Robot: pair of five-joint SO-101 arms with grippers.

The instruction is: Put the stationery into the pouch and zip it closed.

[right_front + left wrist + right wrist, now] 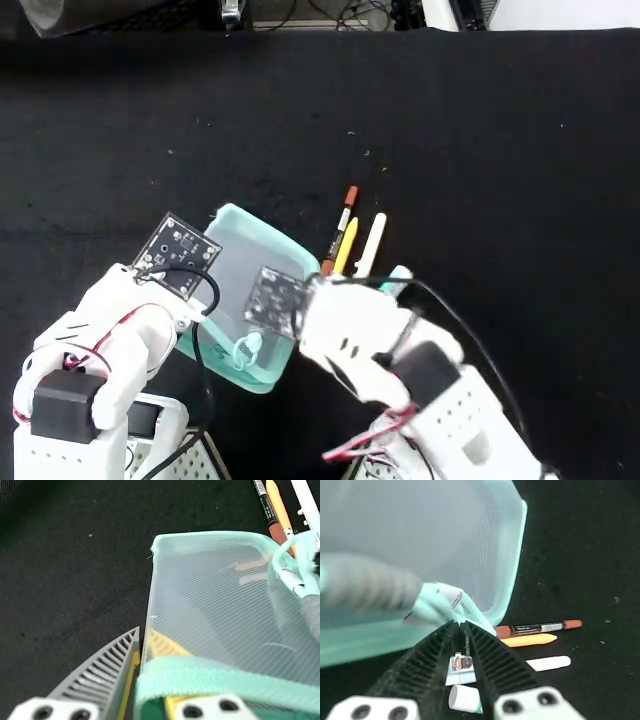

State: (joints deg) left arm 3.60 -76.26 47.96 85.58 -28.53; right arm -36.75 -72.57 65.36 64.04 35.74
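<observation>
A translucent mint-green pouch (240, 300) lies at the table's middle front. My left gripper (145, 637) is shut on the pouch's (215, 610) left edge, one finger outside it and one behind the translucent sheet. My right gripper (460, 624) is shut on the pouch's mint strap (442, 605), which carries a white label, at the pouch's (445, 535) right side. Just beyond the pouch lie three pens side by side: a brown-and-orange marker (343, 228), a yellow pen (347, 246) and a white pen (370, 245). They also appear in the right wrist view as marker (535, 628), yellow pen (527, 640) and white pen (547, 663).
Black cloth (480, 160) covers the table, with open room behind and to both sides of the pens. A small white cylinder (465, 697) sits beneath my right gripper. Cables and clutter (330, 15) line the far edge.
</observation>
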